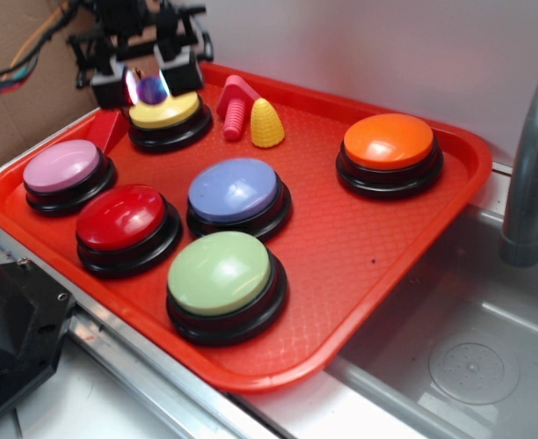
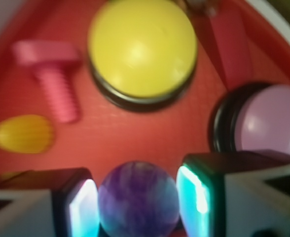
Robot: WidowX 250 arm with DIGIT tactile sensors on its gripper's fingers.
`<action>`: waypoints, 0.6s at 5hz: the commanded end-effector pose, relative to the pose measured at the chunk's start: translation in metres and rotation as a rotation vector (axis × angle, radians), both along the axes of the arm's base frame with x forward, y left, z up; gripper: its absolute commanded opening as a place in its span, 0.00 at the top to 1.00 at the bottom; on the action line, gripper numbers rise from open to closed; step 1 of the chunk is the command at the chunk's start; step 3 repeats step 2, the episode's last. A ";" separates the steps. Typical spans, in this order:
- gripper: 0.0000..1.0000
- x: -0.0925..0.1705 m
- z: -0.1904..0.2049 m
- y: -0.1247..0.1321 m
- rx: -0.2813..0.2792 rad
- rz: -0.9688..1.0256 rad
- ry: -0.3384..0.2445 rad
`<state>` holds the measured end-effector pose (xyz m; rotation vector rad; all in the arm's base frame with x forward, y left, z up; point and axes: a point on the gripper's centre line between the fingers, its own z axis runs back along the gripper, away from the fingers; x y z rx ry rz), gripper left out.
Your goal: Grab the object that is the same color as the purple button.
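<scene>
Clearly, jaws closed on purple ball [image 2: 137, 197], held between gripper [image 1: 150, 87] pads [image 2: 81, 210], lifted over yellow button [image 1: 165, 112] near tray's far left corner. Wrist view blurred; ball bottom cut off by frame. Red tray [image 1: 415, 229] holds six buttons: yellow, pink [image 1: 63, 166], red [image 1: 121, 218], purple button [image 1: 233, 190], green [image 1: 220, 267], orange [image 1: 388, 142] toward right edge. Pink screw toy [image 1: 234, 108] and yellow cone [image 1: 267, 123] near far edge, just beside each other.

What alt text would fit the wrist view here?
A purple marbled ball sits gripped between the gripper fingers above a red tray. Beyond lie a yellow button, pink screw toy, yellow cone and lilac button.
</scene>
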<state>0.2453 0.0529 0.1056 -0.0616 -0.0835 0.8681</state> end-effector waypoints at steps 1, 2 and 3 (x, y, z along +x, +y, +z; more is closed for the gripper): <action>1.00 0.023 0.067 -0.013 0.053 -0.246 -0.169; 1.00 0.024 0.077 -0.017 0.070 -0.233 -0.190; 1.00 0.024 0.077 -0.017 0.070 -0.233 -0.190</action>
